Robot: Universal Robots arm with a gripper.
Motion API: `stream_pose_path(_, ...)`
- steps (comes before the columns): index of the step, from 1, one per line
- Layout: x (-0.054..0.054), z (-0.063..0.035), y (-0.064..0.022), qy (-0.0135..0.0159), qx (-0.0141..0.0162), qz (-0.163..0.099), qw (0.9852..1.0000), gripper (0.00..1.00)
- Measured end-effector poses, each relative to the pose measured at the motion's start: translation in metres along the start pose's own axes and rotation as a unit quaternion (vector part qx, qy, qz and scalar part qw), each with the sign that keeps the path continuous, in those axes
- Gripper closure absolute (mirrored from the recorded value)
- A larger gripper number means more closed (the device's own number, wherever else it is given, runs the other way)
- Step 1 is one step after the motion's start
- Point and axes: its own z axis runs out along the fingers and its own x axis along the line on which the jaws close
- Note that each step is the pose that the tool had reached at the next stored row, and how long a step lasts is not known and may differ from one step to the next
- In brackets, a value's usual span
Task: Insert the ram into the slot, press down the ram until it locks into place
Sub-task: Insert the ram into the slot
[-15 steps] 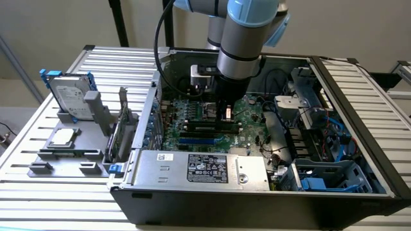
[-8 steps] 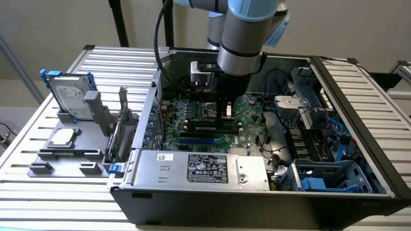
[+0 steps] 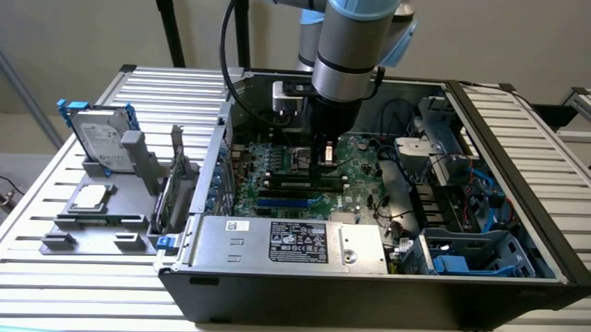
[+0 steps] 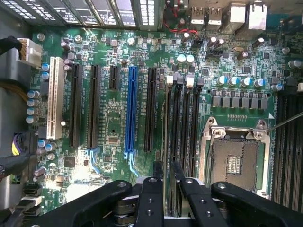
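My gripper point(image 3: 325, 160) reaches down into the open computer case, over the black memory slots point(image 3: 277, 187) on the motherboard point(image 3: 277, 155). In the wrist view its two black fingers point(image 4: 152, 198) stand close together on a thin green edge, the ram point(image 4: 165, 142), seen edge-on. The ram runs along the outermost slot point(image 4: 169, 123) of a group of parallel black sockets with white end clips. In the exterior view a green strip, the ram point(image 3: 300, 184), lies between the white clips under the fingers. Whether it is fully seated I cannot tell.
A blue slot point(image 4: 131, 109) and black expansion slots lie beside the memory group. The open CPU socket point(image 4: 236, 161) sits on the other side, with more memory slots point(image 4: 289, 142) beyond. The power supply point(image 3: 286, 238), cables point(image 3: 406, 117) and drive cage point(image 3: 480, 249) crowd the case. A hard drive point(image 3: 102, 142) stands on a grey fixture outside.
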Motion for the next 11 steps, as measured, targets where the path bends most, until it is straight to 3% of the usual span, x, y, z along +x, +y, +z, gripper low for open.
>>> stream_pose_path(11, -0.0002, -0.0052, 0.0077, -0.0001, 0.0001, 0.000, 1.0000, 0.78)
